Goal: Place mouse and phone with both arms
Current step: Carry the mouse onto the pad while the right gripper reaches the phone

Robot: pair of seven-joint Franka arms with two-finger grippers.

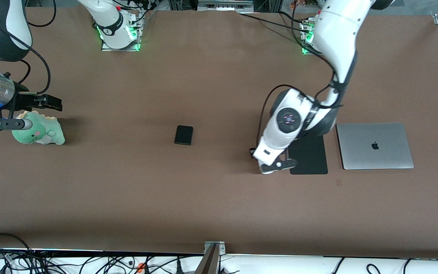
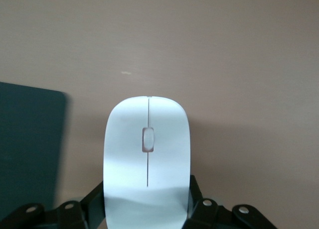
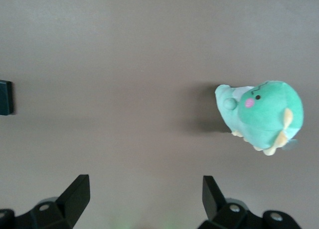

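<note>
The white mouse (image 2: 147, 149) sits between the black fingers (image 2: 194, 191) of my left gripper (image 2: 147, 191), which is shut on it. In the front view that gripper (image 1: 276, 164) is low over the brown table beside the black mat, and the arm's wrist hides the mouse. The black phone (image 1: 183, 135) lies flat near the table's middle, alone; its edge shows in the right wrist view (image 3: 5, 97). My right gripper (image 1: 46, 113) hangs open and holding nothing at the right arm's end of the table (image 3: 144, 189), over the plush toy.
A flat black mat (image 1: 312, 156) (image 2: 27, 154) lies next to a closed silver laptop (image 1: 375, 145) toward the left arm's end. A green plush toy (image 1: 40, 133) (image 3: 261, 114) rests on the table under the right gripper. Cables run along the table's near edge.
</note>
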